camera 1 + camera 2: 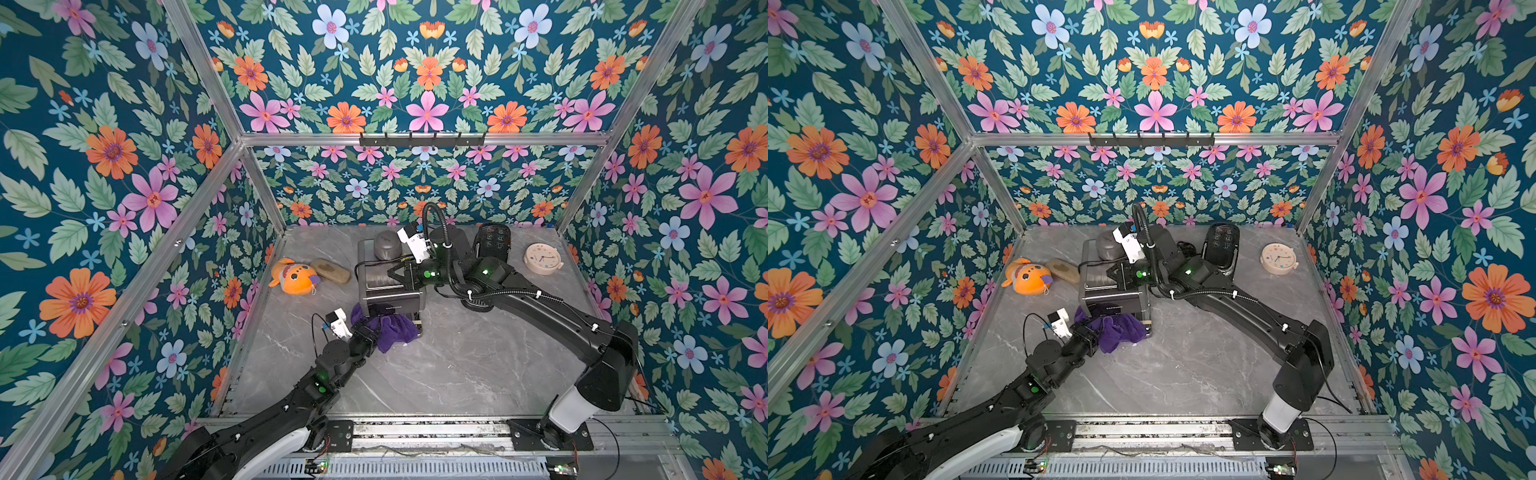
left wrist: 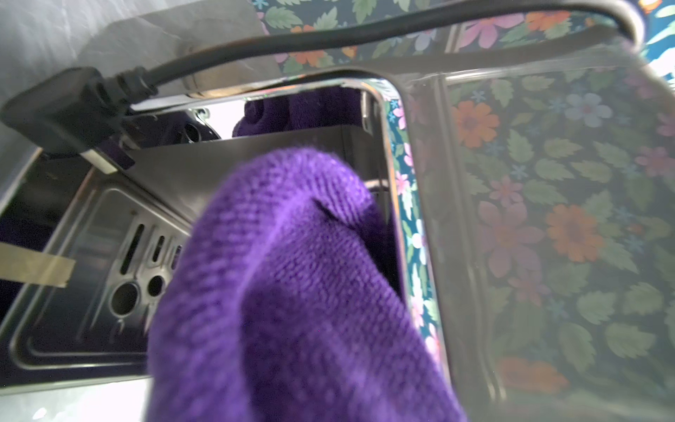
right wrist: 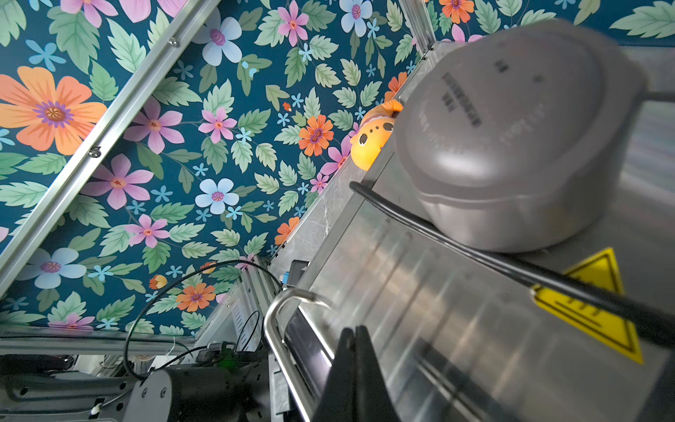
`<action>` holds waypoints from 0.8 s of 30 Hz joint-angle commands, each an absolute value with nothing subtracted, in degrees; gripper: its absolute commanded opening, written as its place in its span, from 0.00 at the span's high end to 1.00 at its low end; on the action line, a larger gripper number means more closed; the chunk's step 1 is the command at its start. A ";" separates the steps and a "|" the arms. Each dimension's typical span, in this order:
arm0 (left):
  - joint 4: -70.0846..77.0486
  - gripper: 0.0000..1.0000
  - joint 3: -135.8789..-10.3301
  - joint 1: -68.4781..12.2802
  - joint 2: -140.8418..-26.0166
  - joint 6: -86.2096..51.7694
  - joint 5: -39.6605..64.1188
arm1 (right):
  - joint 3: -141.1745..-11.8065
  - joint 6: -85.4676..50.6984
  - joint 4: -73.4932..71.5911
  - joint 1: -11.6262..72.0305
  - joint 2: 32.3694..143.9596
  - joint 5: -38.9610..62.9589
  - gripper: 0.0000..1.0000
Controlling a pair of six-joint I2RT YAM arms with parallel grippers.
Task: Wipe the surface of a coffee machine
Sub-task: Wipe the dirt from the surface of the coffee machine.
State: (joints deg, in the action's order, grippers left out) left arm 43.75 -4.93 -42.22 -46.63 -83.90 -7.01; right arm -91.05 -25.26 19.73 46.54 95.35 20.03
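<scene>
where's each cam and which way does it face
Both top views: high behind the robot, looking down at the coffee machine; both arms show.
Left wrist: low, facing the machine's drip tray; purple cloth hides the left gripper.
Right wrist: over the machine's top, facing its grey lid; shut right gripper shows.
Shared: right wrist and top views catch the orange plush toy.
</scene>
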 commanded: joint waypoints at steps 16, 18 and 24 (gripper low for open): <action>69.00 1.00 -2.38 -44.42 -53.26 -72.62 -4.48 | -88.71 -25.75 31.58 46.58 96.71 19.51 1.00; 69.43 1.00 -2.80 -44.55 -54.40 -71.64 -3.49 | -88.08 -26.00 31.51 46.58 96.48 19.45 1.00; 74.26 1.00 -2.45 -45.18 -59.26 -71.33 -2.87 | -87.03 -26.19 31.03 46.54 95.71 19.20 1.00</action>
